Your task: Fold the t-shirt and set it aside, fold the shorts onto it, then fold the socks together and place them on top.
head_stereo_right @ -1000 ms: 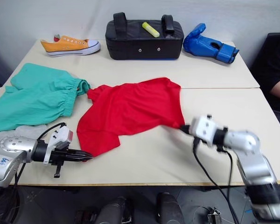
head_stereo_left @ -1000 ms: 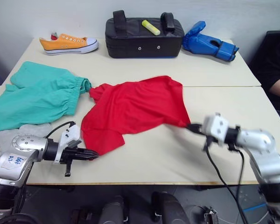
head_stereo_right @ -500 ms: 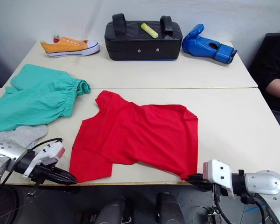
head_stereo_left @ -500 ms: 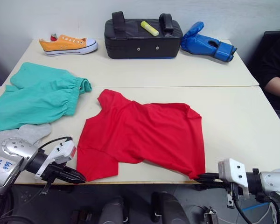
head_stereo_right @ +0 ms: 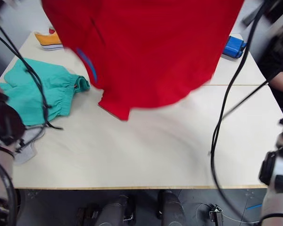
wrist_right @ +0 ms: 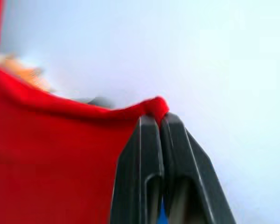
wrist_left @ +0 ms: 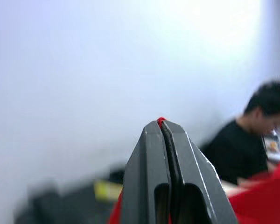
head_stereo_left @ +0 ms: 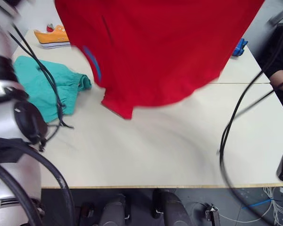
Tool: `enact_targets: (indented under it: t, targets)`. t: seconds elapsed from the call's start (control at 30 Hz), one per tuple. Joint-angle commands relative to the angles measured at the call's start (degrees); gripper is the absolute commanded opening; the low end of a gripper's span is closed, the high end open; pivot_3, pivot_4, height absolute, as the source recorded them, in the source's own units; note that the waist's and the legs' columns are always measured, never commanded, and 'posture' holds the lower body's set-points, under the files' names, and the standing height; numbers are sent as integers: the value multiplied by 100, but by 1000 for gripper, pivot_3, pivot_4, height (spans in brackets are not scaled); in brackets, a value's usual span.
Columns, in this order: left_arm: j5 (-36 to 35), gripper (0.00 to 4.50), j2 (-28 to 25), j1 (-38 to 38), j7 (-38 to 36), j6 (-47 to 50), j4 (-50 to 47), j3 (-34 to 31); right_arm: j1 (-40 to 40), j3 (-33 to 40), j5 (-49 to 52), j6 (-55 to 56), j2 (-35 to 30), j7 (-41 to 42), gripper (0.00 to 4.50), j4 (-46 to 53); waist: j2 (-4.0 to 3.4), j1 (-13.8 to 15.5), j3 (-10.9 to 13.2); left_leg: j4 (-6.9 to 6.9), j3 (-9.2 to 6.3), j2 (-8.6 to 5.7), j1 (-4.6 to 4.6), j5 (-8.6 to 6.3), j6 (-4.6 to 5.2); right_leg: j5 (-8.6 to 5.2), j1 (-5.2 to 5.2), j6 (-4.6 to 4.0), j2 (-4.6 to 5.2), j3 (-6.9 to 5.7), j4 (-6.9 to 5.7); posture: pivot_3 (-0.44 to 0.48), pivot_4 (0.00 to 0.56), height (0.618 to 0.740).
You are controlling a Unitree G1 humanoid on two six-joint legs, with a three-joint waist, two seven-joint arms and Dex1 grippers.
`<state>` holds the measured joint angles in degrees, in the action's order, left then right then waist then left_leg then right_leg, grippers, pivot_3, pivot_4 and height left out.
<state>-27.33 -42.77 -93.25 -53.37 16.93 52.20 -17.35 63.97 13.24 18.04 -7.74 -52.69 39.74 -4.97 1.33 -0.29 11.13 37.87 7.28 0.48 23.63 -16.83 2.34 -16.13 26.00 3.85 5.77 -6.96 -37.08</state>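
- The t-shirt (head_stereo_left: pixel 155 52) hangs in the air in front of the head camera, spread wide like a curtain. Its lowest point (head_stereo_right: pixel 118 110) hangs just above the desk (head_stereo_left: pixel 155 146).
- The left hand (wrist_left: pixel 162 128) is closed tight, with a small bit of red cloth pinched at the very tip of its fingers (wrist_left: pixel 151 158).
- The right hand (wrist_right: pixel 157 119) is also closed, and it holds a folded red edge of the same shirt between its fingers (wrist_right: pixel 177 154).
- The shorts (head_stereo_right: pixel 42 92) lie flat on the left part of the desk, apart from the hanging shirt. A grey piece, probably one of the socks (head_stereo_right: pixel 26 151), lies at the near left edge.
- An orange sneaker (head_stereo_left: pixel 54 37) and a blue glove (head_stereo_right: pixel 233 47) rest at the far side of the desk. A person (wrist_left: pixel 245 135) in dark clothes sits on the robot's right.
- In my judgement the step in hand is to lay the shirt down flat, ready for folding.
- To do it well, both hands should stay level and well apart, so the cloth stays stretched.
- The low hem should touch the desk first, then the hands move back toward the robot and down, so the cloth lies without wrinkles.
- The left grip looks very shallow, so a fast swing could pull the cloth out.
- The shirt should land on the free middle of the desk, not over the shorts.
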Motion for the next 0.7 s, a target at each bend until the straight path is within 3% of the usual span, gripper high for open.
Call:
enact_targets:
  t: [0.03, 0.13, 0.37, 0.47, 0.53, 0.6, 0.7]
  targets:
    - [156, 0, -250, 89, -1197, 275, -108, 369, -136, 110, 109, 240, -342, 699, 28, -147, -1, 2, 0, -1, 19, 12, -26, -21, 11, 0, -25, 0, 0, -41, -4, 0, 150, 740]
    - [62, 0, -509, 922, -1980, 1011, -1071, 741, -1135, 387, 508, -107, -565, 1326, 28, 233, 0, 11, 1, 14, 62, 37, -32, -83, 25, -2, -48, 1, -9, -81, 7, 0, 150, 740]
    - [-499, 0, -1402, 4779, -2894, 2470, -4526, 1096, -5019, 1162, 1495, -1344, -430, 2225, 28, 2165, -9, 31, 11, 133, 62, 21, 62, -108, 88, -12, -61, 21, 49, -72, 98, 0, 150, 740]
    - [-507, 0, -1878, 6564, -3231, 2472, -5675, 1152, -6494, 949, 1112, -1111, -303, 2464, 28, 2519, -16, 14, 16, 164, 53, 32, 27, -98, 103, 8, -125, 35, 56, -53, 107, 0, 150, 740]
    - [-522, 0, -2129, 7359, -3353, 2476, -6105, 1115, -7202, 750, 823, -889, -288, 2591, 28, 2581, -27, 10, 32, 155, 50, 36, -69, -107, 95, 16, -215, 25, 76, -41, 151, 0, 150, 740]
    - [-624, 0, -2350, 7906, -3519, 2538, -6375, 1052, -7735, 640, 736, -866, -292, 2725, 28, 2635, -50, 37, 39, 118, 46, 42, -128, -141, 72, 29, -275, 8, 81, -40, 207, 0, 150, 740]
    - [-621, 0, -2601, 8347, -3642, 2375, -6514, 1076, -8174, 663, 789, -927, -385, 2964, 28, 2739, -75, 55, 32, 89, 40, 46, -136, -133, 62, 9, -276, -64, 90, -21, 222, 0, 150, 740]
